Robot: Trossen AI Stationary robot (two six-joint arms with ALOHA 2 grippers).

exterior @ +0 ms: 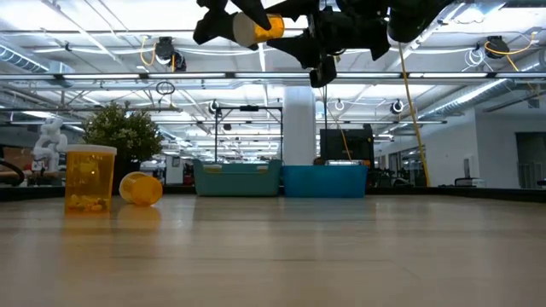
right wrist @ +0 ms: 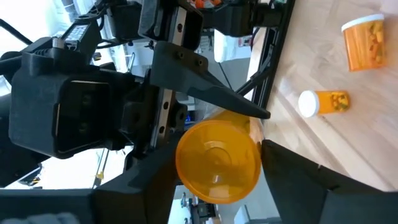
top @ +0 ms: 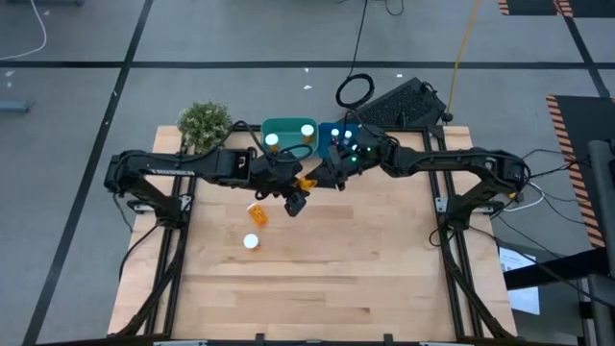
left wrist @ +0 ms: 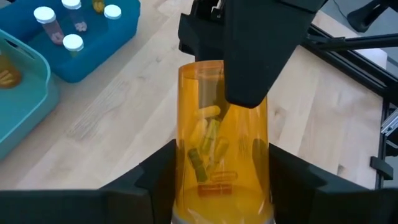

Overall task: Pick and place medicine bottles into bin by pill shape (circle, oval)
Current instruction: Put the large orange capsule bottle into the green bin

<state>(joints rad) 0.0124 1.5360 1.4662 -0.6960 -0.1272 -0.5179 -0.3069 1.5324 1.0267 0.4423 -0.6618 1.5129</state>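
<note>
Where wood table [top: 365, 259] ends, bright workshop

Bottle between both sets of fingers [left wrist: 222, 155]: translucent orange, yellow and olive oblong pills inside, white cap edge. Left gripper [top: 293, 200] and right gripper [top: 317, 178]: black. Two loose bottles [top: 258, 213] beyond the fingers: orange, white caps, yellowish pills. Teal bin [top: 288, 135], blue bin [top: 336, 136]; white caps in both. Table [top: 365, 259]: pale wood grain. Green plant [top: 204, 123]. Upright one's [exterior: 90, 177] cap plainly white.
</note>
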